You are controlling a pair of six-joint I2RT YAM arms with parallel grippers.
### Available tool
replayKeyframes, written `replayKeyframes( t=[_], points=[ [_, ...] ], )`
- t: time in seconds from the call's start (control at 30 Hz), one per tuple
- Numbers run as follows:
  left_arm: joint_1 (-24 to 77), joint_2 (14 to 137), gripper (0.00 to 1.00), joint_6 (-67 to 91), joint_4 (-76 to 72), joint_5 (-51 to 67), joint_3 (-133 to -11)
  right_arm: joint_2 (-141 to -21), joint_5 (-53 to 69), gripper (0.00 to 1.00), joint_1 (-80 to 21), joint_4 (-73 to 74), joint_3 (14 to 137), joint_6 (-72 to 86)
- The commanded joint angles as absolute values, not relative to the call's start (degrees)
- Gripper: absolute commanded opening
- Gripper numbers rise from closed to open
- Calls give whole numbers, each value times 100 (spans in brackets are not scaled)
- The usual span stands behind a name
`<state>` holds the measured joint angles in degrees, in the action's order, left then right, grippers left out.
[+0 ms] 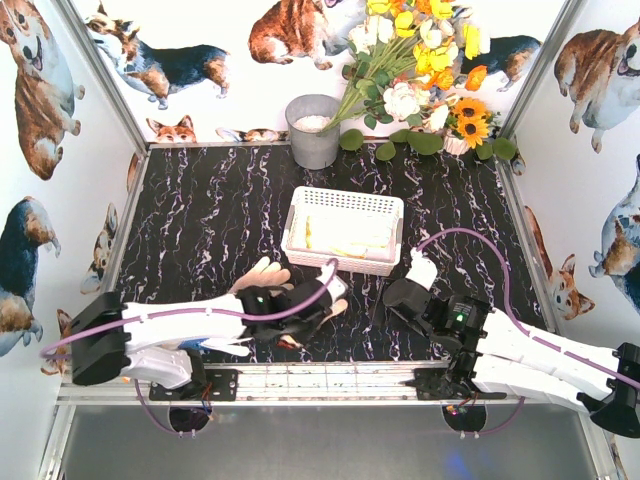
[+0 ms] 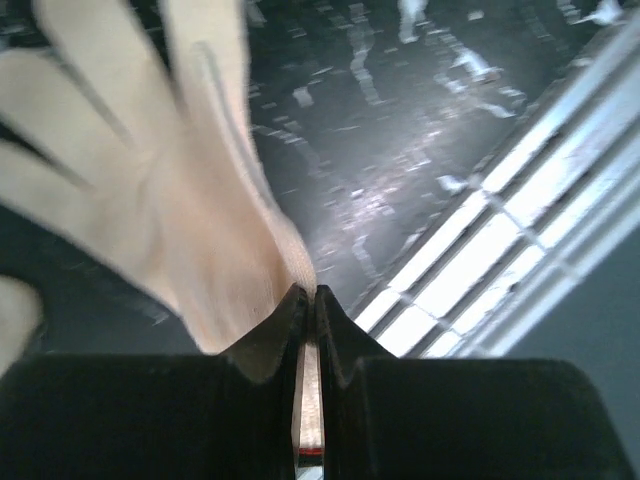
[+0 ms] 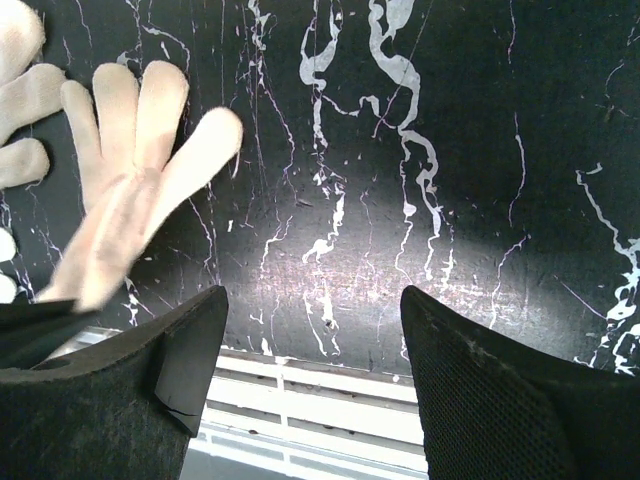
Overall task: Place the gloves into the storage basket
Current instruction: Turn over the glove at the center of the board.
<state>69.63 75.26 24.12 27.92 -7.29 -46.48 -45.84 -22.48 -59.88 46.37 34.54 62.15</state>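
- My left gripper (image 2: 305,292) is pinched fully together on the lower end of a cream glove (image 2: 150,190). The glove's fingers fan up and away from the jaws, blurred.
- My right gripper (image 3: 312,300) stands wide apart and holds nothing. Only the black marbled table (image 3: 450,200) and the metal rail at its near edge show between its jaws.
- A second glove (image 3: 25,90) lies on the table just beside the held one, at the left edge of the right wrist view.
- The basket (image 1: 345,196) stands mid-table, just beyond both grippers, with pale gloves (image 1: 350,235) lying inside it.
- My purple cable (image 1: 325,275) arcs between the left gripper and the basket's near wall.
- Behind the basket, by the back wall, stand a grey bucket (image 1: 313,140) and a bunch of flowers (image 1: 420,60), well apart from both grippers.
- Only the top view shows the basket, bucket and flowers.
- Only the left wrist view shows the pinch itself, which the top view hides.
- The right wrist view shows the held glove's spread fingers and the metal rail (image 3: 300,400) at the table's near edge.
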Motion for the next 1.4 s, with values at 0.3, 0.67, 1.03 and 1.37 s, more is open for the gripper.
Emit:
replayKeyframes(
  t=[0.3,0.67,1.03,1.37],
  points=[
    [7224,7838,45,3666,461,-192,-3981,-4588,-2221,68,-5940,4626,3457,6658],
    [6979,6898,38,4373,769,-270,-3143,-5357,-710,54,-5960,3086,3095,6797],
    [6978,7706,19,4939,-367,-95,-2752,-6537,-753,26,-6072,2151,2936,6866],
    [6803,8236,25,4858,-851,-345,-3058,-6303,-1747,28,-5952,2721,2951,6654]
  ],
)
